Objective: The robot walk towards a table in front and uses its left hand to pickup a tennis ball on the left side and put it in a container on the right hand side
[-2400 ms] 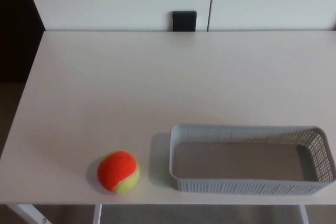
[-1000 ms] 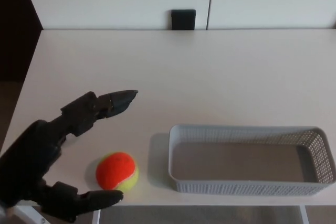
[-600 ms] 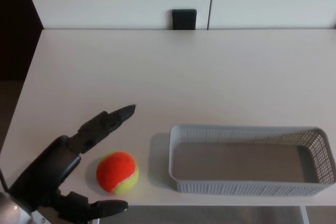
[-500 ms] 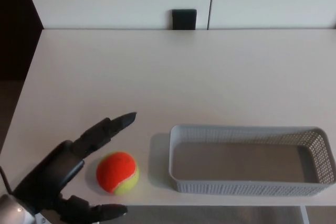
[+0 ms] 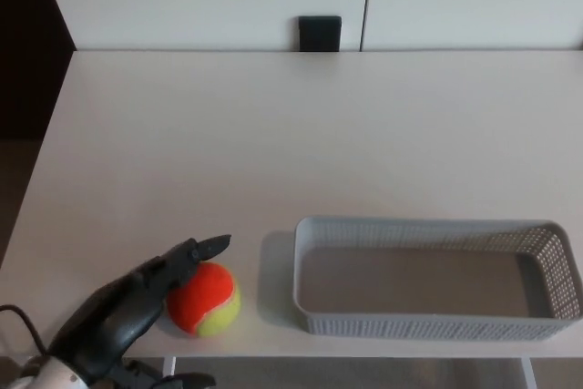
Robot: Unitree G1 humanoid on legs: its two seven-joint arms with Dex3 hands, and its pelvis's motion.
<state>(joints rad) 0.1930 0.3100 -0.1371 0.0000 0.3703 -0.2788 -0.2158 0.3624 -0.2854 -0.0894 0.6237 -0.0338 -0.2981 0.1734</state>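
A tennis ball (image 5: 206, 300), orange-red with a yellow-green patch, rests on the white table (image 5: 301, 143) near its front left edge. My left hand (image 5: 127, 316) comes in from the bottom left, open, with its fingers (image 5: 196, 252) stretched over the ball's upper left side and the thumb (image 5: 182, 380) low at the table's front edge. I cannot tell whether the fingers touch the ball. The grey mesh container (image 5: 435, 275) stands to the right of the ball, with nothing in it. My right hand does not show.
A small black box (image 5: 320, 34) sits at the back edge of the table against the white wall. A dark gap lies beyond the table's left edge.
My left hand has dropped lower and drawn toward the ball, its fingers now lying over the ball's top left. The ball and the container have not moved.
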